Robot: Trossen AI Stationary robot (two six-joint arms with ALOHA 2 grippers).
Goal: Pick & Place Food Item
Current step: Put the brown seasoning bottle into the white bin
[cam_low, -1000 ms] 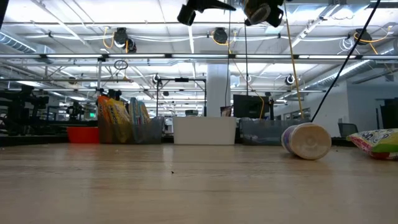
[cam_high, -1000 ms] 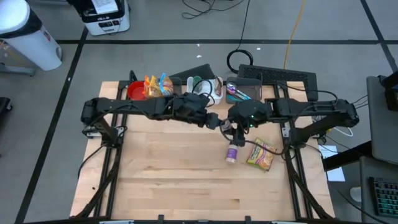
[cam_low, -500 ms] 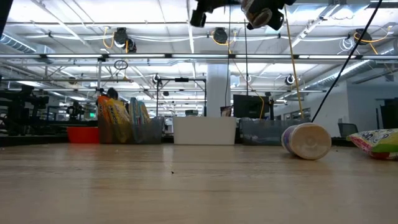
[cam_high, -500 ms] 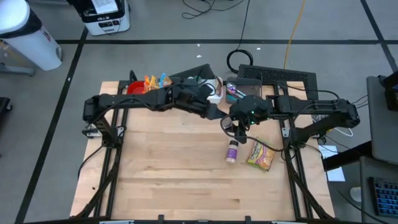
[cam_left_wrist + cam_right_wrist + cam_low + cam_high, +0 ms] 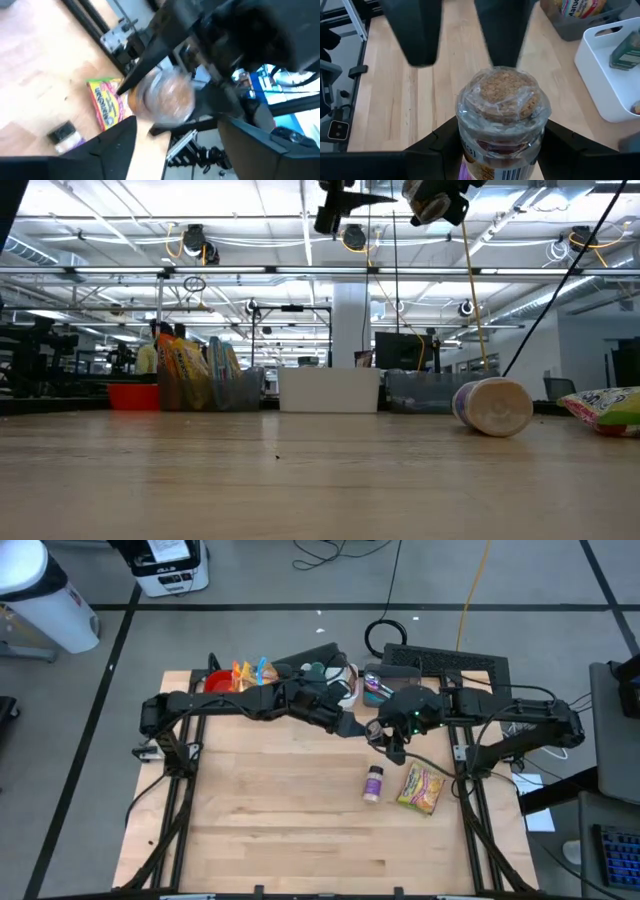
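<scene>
A clear jar with a cork-brown top under plastic wrap [image 5: 502, 107] is held in my right gripper [image 5: 392, 743], high above the table's middle right. It also shows in the left wrist view [image 5: 162, 97]. My left gripper [image 5: 358, 727] is open just left of it. Its two fingers [image 5: 502, 30] stand beyond the jar's cork end, apart from it as far as shows. A purple-labelled bottle [image 5: 372, 783] lies on its side on the table. A yellow-green food packet [image 5: 420, 788] lies flat beside it. My right gripper pinches the jar's body [image 5: 470, 137] between its two fingers, one on each side, below the cork top. The fingers point toward the table's left, along the jar. The jar is lifted clear of the table, its cork end [image 5: 507, 92] facing my left gripper.
Along the far edge stand a red bowl [image 5: 218, 686], snack bags [image 5: 250, 675], a white bin [image 5: 343, 680] and a grey bin [image 5: 385, 686]. The bottle [image 5: 492, 407] and packet [image 5: 605, 408] lie at the table's right. Bare wood spreads across the near half [image 5: 290, 830].
Both grippers have shifted a little toward the table's right, staying high above it. My left arm has swung toward the far edge, and its gripper stays close to the jar. The jar stays in my right gripper.
</scene>
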